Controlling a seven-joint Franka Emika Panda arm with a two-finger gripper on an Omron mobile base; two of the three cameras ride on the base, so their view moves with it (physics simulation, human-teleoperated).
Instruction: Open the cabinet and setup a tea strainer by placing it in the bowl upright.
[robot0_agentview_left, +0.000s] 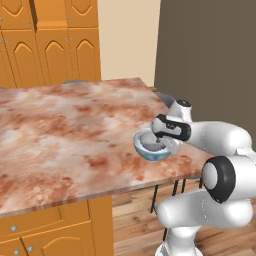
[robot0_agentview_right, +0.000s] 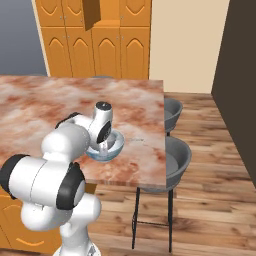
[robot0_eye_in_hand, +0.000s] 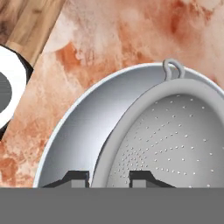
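On the marble counter, near its right front corner, sits the light blue-grey bowl (robot0_agentview_left: 150, 154) (robot0_agentview_right: 114, 148) (robot0_eye_in_hand: 81, 131). The pale grey perforated tea strainer (robot0_agentview_left: 148, 143) (robot0_eye_in_hand: 175, 144) rests inside it, open side up, pushed toward one wall, with a small loop (robot0_eye_in_hand: 173, 68) on its rim. My gripper (robot0_agentview_left: 160, 145) (robot0_agentview_right: 103, 146) (robot0_eye_in_hand: 108, 178) reaches down into the bowl and is shut on the strainer's thick rim, one fingertip (robot0_eye_in_hand: 73, 177) outside it and one inside. At the back, the orange-brown cabinet (robot0_agentview_right: 92, 13) (robot0_agentview_left: 50, 15) has a door swung open.
The marble counter (robot0_agentview_left: 65, 135) (robot0_agentview_right: 45, 100) ends just right of the bowl. Two grey stools (robot0_agentview_right: 176, 156) (robot0_agentview_right: 172, 107) stand beside that edge on the wood floor. Shorter orange doors (robot0_agentview_right: 107, 55) line the back wall below the open cabinet.
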